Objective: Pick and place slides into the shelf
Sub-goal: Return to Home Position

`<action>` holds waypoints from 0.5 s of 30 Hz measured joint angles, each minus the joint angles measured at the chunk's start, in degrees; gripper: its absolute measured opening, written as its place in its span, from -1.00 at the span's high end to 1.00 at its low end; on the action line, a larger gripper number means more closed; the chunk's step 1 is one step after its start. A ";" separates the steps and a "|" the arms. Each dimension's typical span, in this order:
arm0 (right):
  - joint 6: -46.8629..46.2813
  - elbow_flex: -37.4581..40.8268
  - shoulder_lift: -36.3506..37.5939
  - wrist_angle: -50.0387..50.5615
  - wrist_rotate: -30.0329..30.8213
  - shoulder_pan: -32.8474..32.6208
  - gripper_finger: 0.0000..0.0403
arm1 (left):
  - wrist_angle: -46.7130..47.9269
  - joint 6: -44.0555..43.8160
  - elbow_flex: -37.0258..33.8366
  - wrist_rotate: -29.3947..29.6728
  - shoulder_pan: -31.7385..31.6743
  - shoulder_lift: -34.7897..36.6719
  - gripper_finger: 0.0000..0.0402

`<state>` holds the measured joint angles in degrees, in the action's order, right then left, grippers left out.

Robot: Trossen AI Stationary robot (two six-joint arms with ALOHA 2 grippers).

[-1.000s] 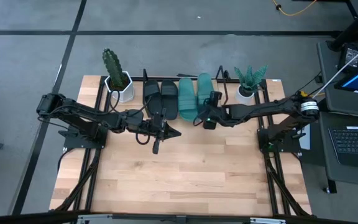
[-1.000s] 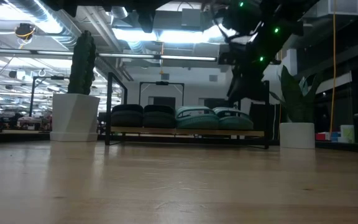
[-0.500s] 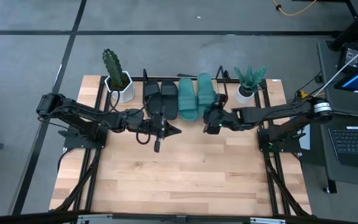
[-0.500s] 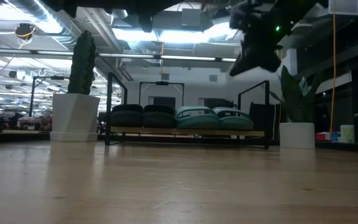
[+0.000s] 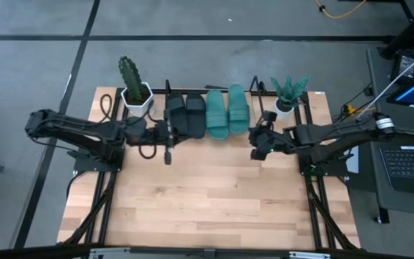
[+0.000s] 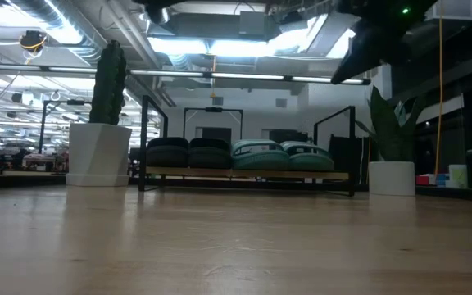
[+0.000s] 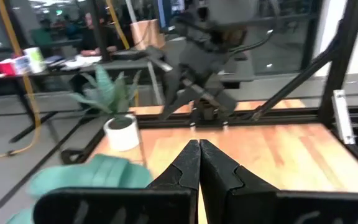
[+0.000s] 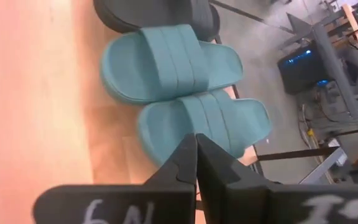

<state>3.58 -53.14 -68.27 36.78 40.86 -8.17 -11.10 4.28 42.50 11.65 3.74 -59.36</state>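
Two black slides (image 5: 184,115) and two teal slides (image 5: 226,111) lie side by side, soles down, on the wooden board of the shelf (image 6: 244,174) at the table's far edge. The low view shows them in a row, the black slides (image 6: 188,152) left of the teal slides (image 6: 281,155). My left gripper (image 5: 168,152) hovers shut just in front of the black pair. My right gripper (image 5: 254,147) hovers shut in front and to the right of the teal slides (image 8: 185,93). Neither holds anything; the shut fingertips show in the left wrist view (image 7: 199,152) and in the right wrist view (image 8: 196,146).
A cactus in a white pot (image 5: 136,97) stands left of the shelf and a leafy plant in a white pot (image 5: 284,106) stands right of it. The bare wooden tabletop (image 5: 207,201) stretches toward the near edge. A laptop (image 5: 412,162) sits beyond the table's right side.
My right gripper has drawn back from the teal slides toward the table's right and near edges; the slides stay on the shelf. My left gripper has pulled back toward the left edge and turned slightly.
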 joint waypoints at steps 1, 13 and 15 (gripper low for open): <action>-0.43 0.54 0.78 -0.17 0.00 -0.46 0.98 | 1.63 -0.11 0.00 1.26 0.21 1.09 1.00; -0.27 19.40 13.68 -25.49 -11.57 -5.37 0.99 | -10.10 -1.15 -17.65 7.41 3.73 10.51 1.00; -0.31 21.90 15.37 -28.38 -12.17 -5.89 0.99 | -14.22 -1.24 -21.91 9.38 4.15 13.02 1.00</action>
<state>3.26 -31.24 -52.90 8.40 28.69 -14.06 -25.32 3.05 20.59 21.03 7.89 -46.34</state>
